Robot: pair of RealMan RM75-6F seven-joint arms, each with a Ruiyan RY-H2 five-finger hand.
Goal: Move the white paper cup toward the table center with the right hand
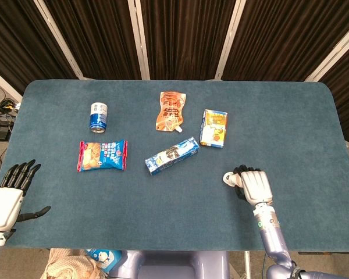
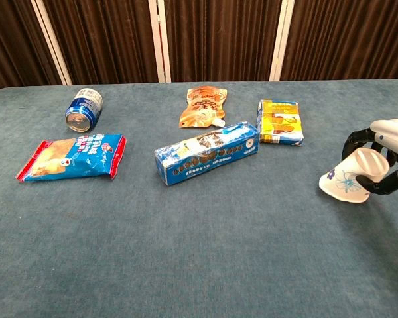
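The table (image 1: 291, 116) is covered in blue-green cloth and carries everything. On it, far to the left of the right hand's fingers, lie a snack bag (image 1: 102, 155) and a can (image 1: 99, 116) on its side; nearer, up and to the left of those fingers, lie a long blue box (image 1: 172, 156), an orange pouch (image 1: 171, 110) and a yellow carton (image 1: 214, 128).

The right hand (image 1: 253, 186) sits at the table's near right part. Its black fingers (image 2: 358, 138) are curled around the cup (image 2: 348, 180), gripping it at the narrow base end. The cup is tipped on its side, its wide rim touching the table and turned toward the table's middle, a blue flower print on its wall.

The left hand (image 1: 10, 195) is at the near left corner, above the table, fingers straight and apart, thumb out, holding nothing.

In the chest view the right hand is cut off by the frame edge, and the left hand is out of that view. In the head view the right hand covers most of the cup; only a bit of white rim shows left of the fingers. The printing on the packets is too small to read.
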